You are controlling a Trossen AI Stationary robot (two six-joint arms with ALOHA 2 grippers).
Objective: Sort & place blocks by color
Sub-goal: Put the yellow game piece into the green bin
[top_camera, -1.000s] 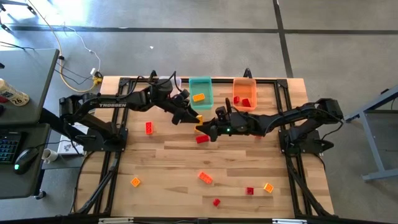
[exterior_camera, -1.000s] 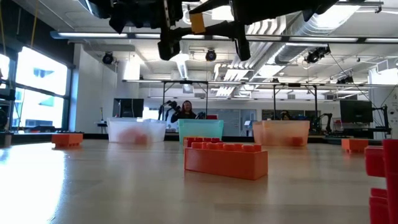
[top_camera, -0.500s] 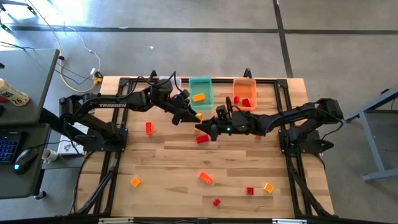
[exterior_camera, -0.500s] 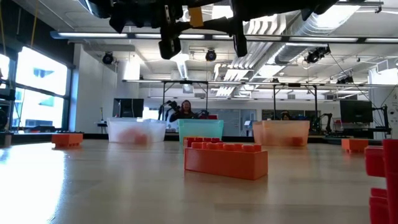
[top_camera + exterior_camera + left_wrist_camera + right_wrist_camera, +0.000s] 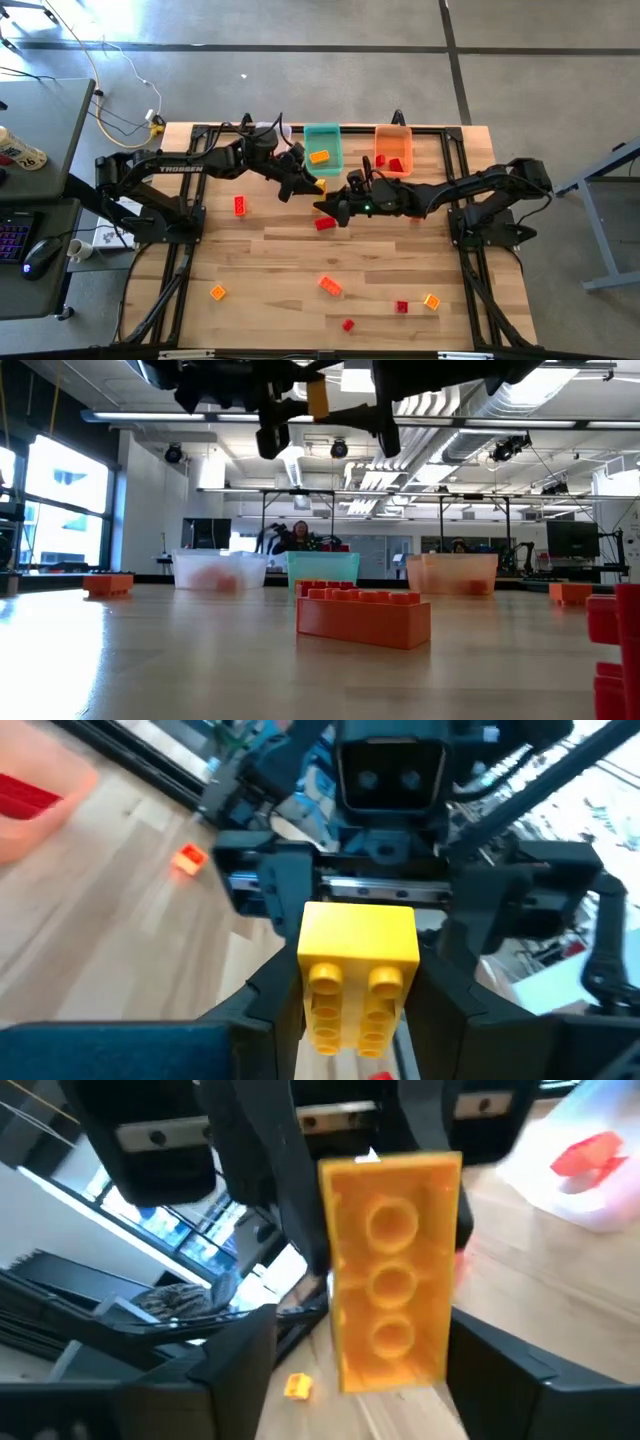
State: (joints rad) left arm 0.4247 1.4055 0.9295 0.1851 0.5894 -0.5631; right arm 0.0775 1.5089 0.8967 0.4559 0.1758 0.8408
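We see both arms stretched toward mid-table, meeting just in front of the teal plastic bin [image 5: 322, 146] at the far edge. Left hand [image 5: 311, 188] pinches the yellow oblong studded brick [image 5: 358, 975] off the table; right hand [image 5: 325, 207] faces it, fingers spread either side. Loose bricks lie toward the near edge.

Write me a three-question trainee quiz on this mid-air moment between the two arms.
1. True or false: the yellow block rests on the table.
2. Whose fingers clamp the block? A) left gripper B) right gripper C) neither
3. How many blocks lie in the teal bin?

Key: 1. False, it is held in the air. 2. A; the right gripper has its fingers apart, clear of the block. 3. One.
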